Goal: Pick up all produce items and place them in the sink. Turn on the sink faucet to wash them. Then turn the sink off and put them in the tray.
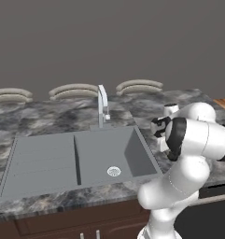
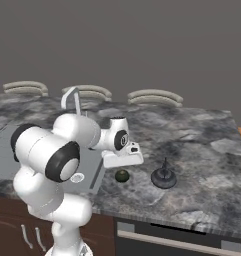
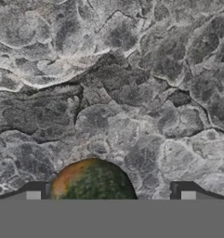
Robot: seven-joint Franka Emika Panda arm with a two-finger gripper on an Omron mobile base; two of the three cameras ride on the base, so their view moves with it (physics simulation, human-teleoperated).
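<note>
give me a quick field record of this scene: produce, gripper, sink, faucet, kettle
produce: one round dark green item with a reddish patch, on the counter just right of the sink
gripper: open, above the produce, fingers either side of it, not gripping
sink: basin holds nothing but the white drain; ribbed drainboard on its left
faucet: behind the basin, no water visible
kettle: black, on the counter right of the produce, apart from it
task state: produce not yet in the sink
</note>
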